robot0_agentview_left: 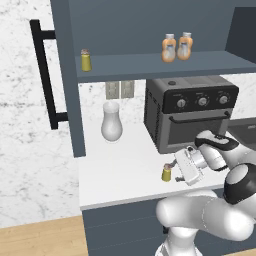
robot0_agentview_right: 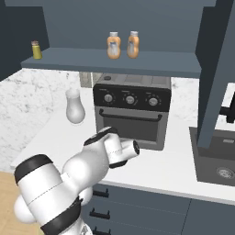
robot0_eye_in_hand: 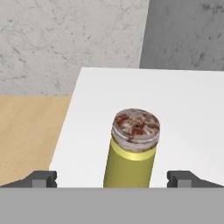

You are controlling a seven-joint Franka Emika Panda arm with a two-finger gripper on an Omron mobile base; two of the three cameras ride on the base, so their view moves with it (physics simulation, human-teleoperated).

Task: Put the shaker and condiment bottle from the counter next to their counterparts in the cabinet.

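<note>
A yellow-green shaker (robot0_agentview_left: 166,173) with a brownish cap stands upright on the white counter (robot0_agentview_left: 120,172), near its front edge. My gripper (robot0_agentview_left: 174,171) reaches it from the right. In the hand view the shaker (robot0_eye_in_hand: 131,153) stands between my two fingertips (robot0_eye_in_hand: 43,178), and the gripper (robot0_eye_in_hand: 113,179) is open around it without touching. Its twin shaker (robot0_agentview_left: 86,60) stands at the left end of the cabinet (robot0_agentview_left: 65,75) shelf. Two orange grey-capped condiment bottles (robot0_agentview_left: 169,48) (robot0_agentview_left: 185,46) stand side by side on the same shelf; I cannot tell them apart.
A black toaster oven (robot0_agentview_left: 192,117) stands on the counter behind my hand, under the shelf. A white vase (robot0_agentview_left: 111,122) is at the back left. The open cabinet door with its black bar handle (robot0_agentview_left: 45,75) is on the left. A dark sink (robot0_agentview_right: 220,160) is at the right.
</note>
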